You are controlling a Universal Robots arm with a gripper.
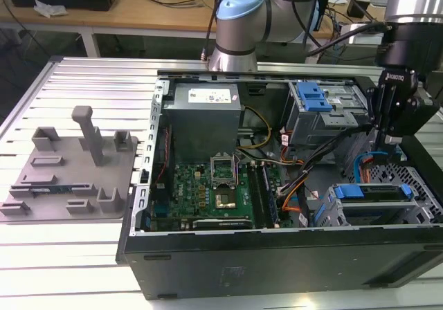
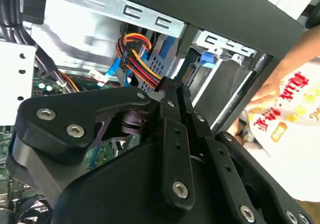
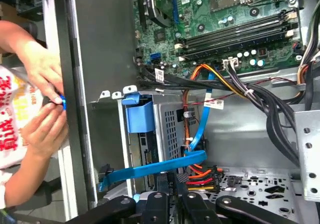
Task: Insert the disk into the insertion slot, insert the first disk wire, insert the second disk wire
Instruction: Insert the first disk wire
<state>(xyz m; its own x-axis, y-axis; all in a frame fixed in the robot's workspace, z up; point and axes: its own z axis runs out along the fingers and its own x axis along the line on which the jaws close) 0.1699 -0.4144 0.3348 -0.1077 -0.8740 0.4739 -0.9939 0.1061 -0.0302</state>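
Note:
The disk [image 1: 374, 201], silver in a bright blue carrier [image 1: 349, 191], lies inside the insertion slot [image 1: 410, 177], a grey perforated cage at the case's corner on the exterior view's right. My gripper [image 1: 391, 142] hangs just behind that cage. In both wrist views its fingers [image 2: 170, 114] are pressed together on a black connector [image 2: 161, 86] with red, orange and yellow wires [image 2: 137, 51]. The same wire bundle [image 3: 201, 176] shows beside the fingers [image 3: 159, 199], close to the cage wall [image 3: 170, 129]. A flat blue cable [image 3: 155, 166] runs past it, ending in a black plug [image 3: 102, 176].
The open computer case [image 1: 277, 254] holds a motherboard [image 1: 214, 192], a grey power supply [image 1: 208, 113] and a taller cage with a blue latch [image 1: 315, 102]. A grey fixture plate [image 1: 69, 178] lies at the exterior view's left. A person's hands [image 3: 42, 74] hold a small blue thing beside the case wall.

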